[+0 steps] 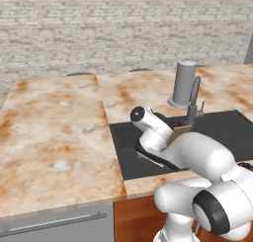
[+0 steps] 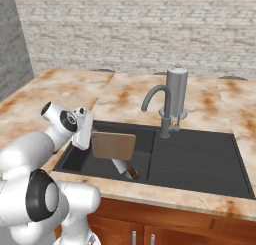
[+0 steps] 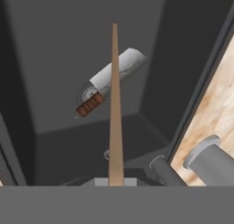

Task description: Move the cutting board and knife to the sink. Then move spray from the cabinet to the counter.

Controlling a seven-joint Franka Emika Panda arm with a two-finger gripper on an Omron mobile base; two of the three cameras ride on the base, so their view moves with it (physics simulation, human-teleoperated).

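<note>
On our left the counter point(image 2: 75, 86) lies bare and wide, running to the left rim of the dark sink point(image 2: 200, 161). That basin's walls drop steeply, and in the hand view they close in on three sides, so the free room is mostly upward and along the basin floor to the right, where the drainer half is unoccupied. Behind the basin stand the curved faucet point(image 2: 159, 106) and a grey cylinder point(image 2: 176, 91) on the counter, close to the back rim.

Our gripper point(image 2: 90, 139) reaches over the left rim and is clenched on the cutting board point(image 2: 114, 145), pinching it by its left end. The board hangs on edge above the left basin, its broad face toward the front, its long axis running left to right away from the hand. In the hand view we see it edge-on, a thin wooden sliver pointing straight away.

Below it the knife point(image 3: 109, 83) lies flat on the basin floor, apart from the board. Its long axis is slanted, the brown handle toward the front rim and the grey blade toward the back.
</note>
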